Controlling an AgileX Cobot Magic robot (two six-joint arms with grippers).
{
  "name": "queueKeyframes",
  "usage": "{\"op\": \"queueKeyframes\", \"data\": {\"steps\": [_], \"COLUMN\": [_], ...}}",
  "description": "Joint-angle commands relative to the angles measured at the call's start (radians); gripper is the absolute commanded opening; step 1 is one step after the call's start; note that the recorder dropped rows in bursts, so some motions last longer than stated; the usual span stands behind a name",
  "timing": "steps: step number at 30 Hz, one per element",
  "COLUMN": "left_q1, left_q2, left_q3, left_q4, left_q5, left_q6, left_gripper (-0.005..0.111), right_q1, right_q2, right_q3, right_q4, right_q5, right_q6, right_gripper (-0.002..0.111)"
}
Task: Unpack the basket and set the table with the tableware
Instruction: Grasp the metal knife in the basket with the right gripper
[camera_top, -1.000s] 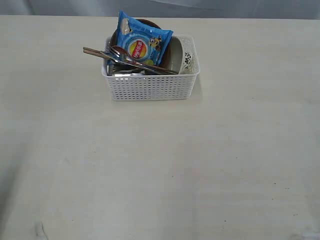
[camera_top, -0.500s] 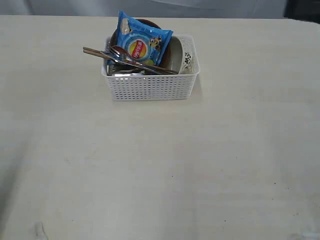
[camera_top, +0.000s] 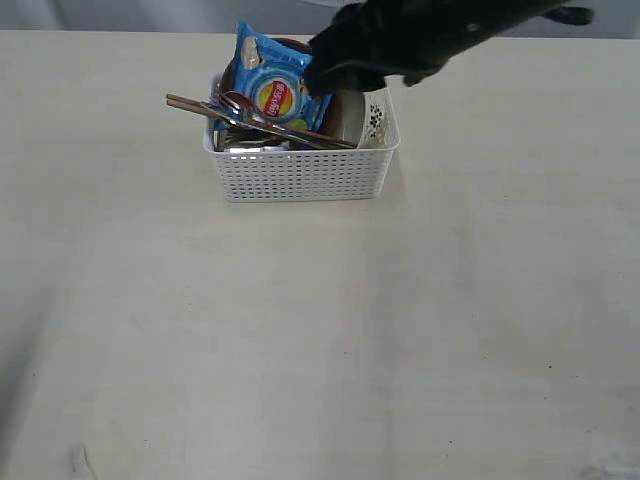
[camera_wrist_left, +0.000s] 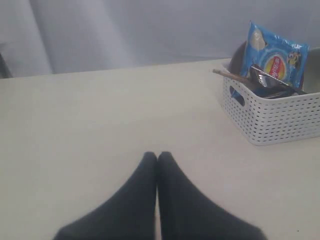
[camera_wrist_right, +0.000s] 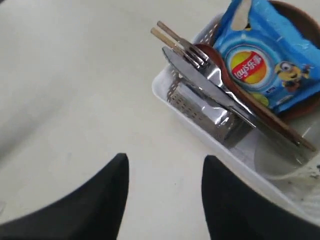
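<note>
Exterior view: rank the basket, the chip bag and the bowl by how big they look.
1. basket, clearly the largest.
2. blue chip bag.
3. off-white bowl. It shows least, but it is mostly hidden, so its place is unsure.

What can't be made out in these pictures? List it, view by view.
- Plate: right wrist view, only a brown rim shows behind the chip bag.
- Bowl: exterior view, the blurred arm covers part of it; right wrist view, the frame edge cuts it.
- Cup: right wrist view, mostly under the knife.
- Right gripper: exterior view, just a dark blur.
</note>
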Motion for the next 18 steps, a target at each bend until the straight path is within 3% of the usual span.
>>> {"op": "queueKeyframes", "data": {"steps": [1, 8, 18], "left_q1": [-0.003, -0.003, -0.003], "left_q2": [-0.005, -0.005, -0.005], "left_q3": [0.002, 0.002, 0.002], "left_q4": [-0.004, -0.004, -0.004], "left_q5": [-0.001, -0.001, -0.001], "left_q6": [0.0, 0.0, 0.0], "left_gripper": [0.0, 0.0, 0.0], "right_q1": [0.07, 0.14, 0.155], "right_q2": [0.176, 0.366, 0.483], "right_q3": [-0.139, -0.305, -0.377], "right_q4": [-0.116, -0.28, -0.302], "right_q5": [-0.013, -0.066, -0.156], "right_q6": [0.033, 0.065, 0.059], "right_gripper": [0.046, 0.047, 0.047]}}
